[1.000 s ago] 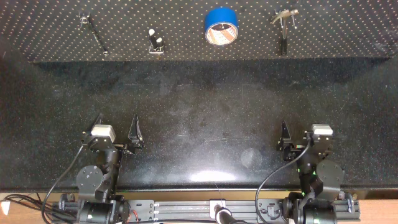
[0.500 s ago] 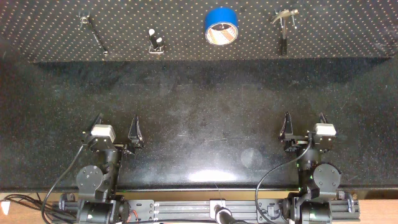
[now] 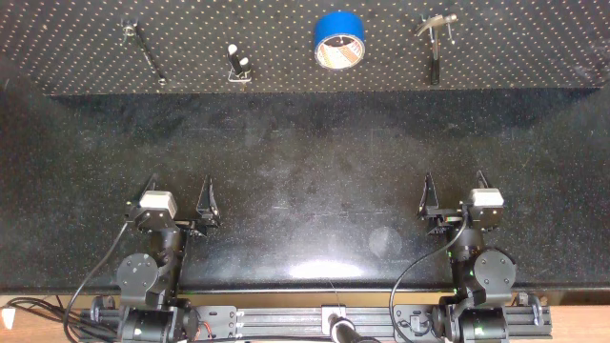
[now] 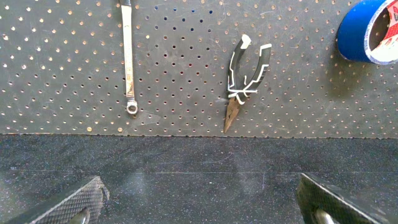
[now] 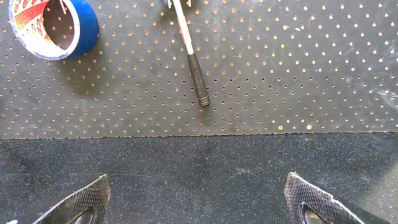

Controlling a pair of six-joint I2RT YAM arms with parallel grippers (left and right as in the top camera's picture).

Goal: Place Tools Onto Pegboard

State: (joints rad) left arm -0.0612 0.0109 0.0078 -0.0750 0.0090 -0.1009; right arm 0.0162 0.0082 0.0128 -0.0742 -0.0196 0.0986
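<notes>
Both held above the table, left hand (image 3: 179,193) and right hand (image 3: 455,189) face the pegboard (image 3: 286,43), released and empty.

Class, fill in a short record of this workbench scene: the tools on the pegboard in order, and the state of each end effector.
board: pegboard along the far edge of the black table
hung tools, left to right in the top view: wrench, pliers, blue tape roll, hammer
left end effector: open, holding nothing, near its base
right end effector: open, holding nothing, near its base
task status: all four tools hang on the board
</notes>
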